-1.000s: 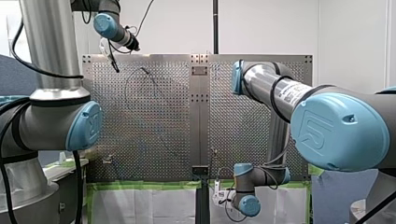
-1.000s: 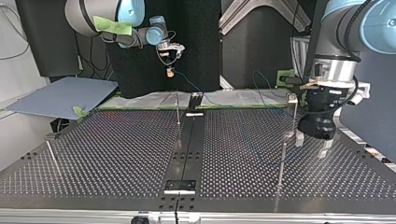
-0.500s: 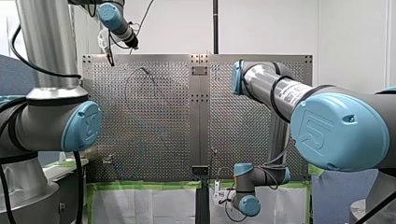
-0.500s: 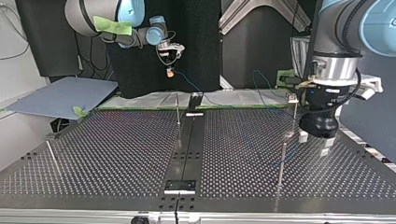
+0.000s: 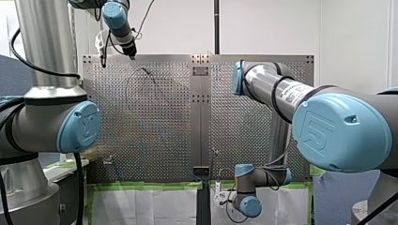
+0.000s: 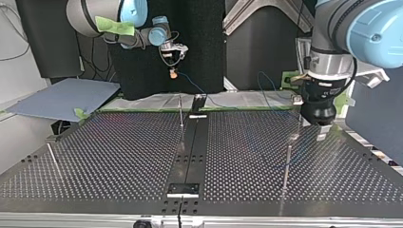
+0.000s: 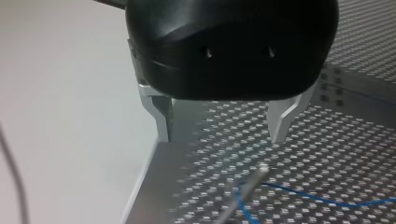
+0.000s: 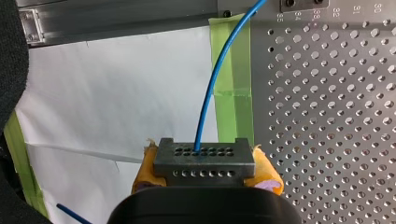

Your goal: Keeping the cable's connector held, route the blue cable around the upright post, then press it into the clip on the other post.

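Note:
In the right wrist view my right gripper has its yellow pads shut on the grey connector, and the blue cable leaves it toward the table's taped edge. The top view shows this gripper hanging above the far edge. My left gripper stands open, with nothing between its metal fingers. A post tip and the blue cable lie ahead of it. In the top view my left gripper hovers beside the clip post, behind the upright post.
Two more thin posts stand on the perforated table, one near the centre strip and one at the top view's left. Green tape and white paper border the table edge. A black bracket sits on the centre strip.
My left arm has lifted and drawn back from the upright post toward the clip post, turning its wrist. My right arm has held still with the connector.

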